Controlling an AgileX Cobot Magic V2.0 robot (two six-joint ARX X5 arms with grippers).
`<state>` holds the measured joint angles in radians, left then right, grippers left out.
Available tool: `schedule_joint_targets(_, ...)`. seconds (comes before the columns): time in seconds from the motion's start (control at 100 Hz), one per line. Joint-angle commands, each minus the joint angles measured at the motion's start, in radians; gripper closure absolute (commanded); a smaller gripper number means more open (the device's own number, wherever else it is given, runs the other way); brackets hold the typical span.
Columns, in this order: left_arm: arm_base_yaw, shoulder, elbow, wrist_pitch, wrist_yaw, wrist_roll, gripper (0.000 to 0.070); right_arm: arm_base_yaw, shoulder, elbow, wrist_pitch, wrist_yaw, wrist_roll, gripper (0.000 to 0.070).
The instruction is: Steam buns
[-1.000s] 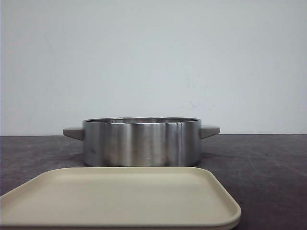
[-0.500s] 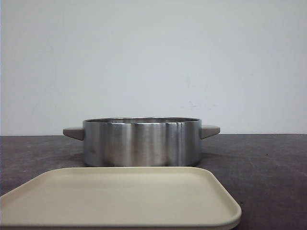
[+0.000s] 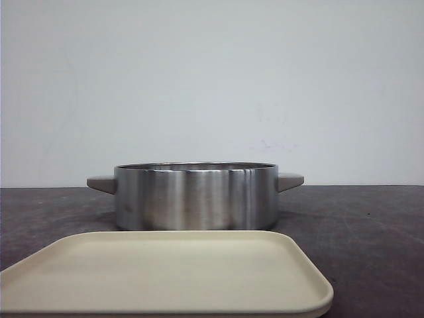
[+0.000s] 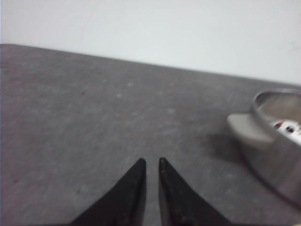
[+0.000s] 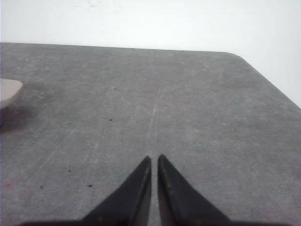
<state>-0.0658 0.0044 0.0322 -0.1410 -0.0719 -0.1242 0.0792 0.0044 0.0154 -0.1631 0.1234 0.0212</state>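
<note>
Nothing has moved since the earlier frames: in the front view the steel pot and the cream tray stand exactly where they stood one second ago. From the middle of that view the pot is just below centre, toward 6 o'clock, on the dark grey table; it is round and low, of brushed metal, with a grey handle at its 9 o'clock side and another at its 3 o'clock side. Its near wall hides the inside from this camera. Closer to the camera, at 6 o'clock from the pot, lies the tray, rectangular with rounded corners, its surface bare; the two seem near each other, but I cannot tell if they touch. A plain white wall fills the upper half. Neither arm shows in the front view. In the left wrist view the left gripper hangs over bare table, its two black fingertips almost together with only a thin gap and nothing between them; the pot's rim and one handle are seen at 3 o'clock from the tips, and inside the rim a small white patch with dark marks appears, possibly one of the buns, though it is too blurred to be sure. In the right wrist view the right gripper is likewise nearly pressed together and empty, over bare table. No brand, label or writing can be read anywhere.
</note>
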Motion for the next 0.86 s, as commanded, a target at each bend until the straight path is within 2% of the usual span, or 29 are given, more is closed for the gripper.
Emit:
schedule_joint_targets(0.0,0.013,-0.002,-0.019,-0.023,0.002,0.055,0.0700,0.001,-0.001,-0.003,0.005,0.001,-0.010,0.0684)
schedule_joint_targets(0.24,0.074,0.000,-0.019,-0.049,0.006,0.138,0.0700,0.001,-0.001,-0.003,0.005,0.001,-0.010,0.0684)
schedule_joint_targets(0.85,0.079,0.000,-0.018,-0.047,0.005,0.128,0.0700,0.001,-0.001,-0.003,0.005,0.001,-0.010,0.0684)
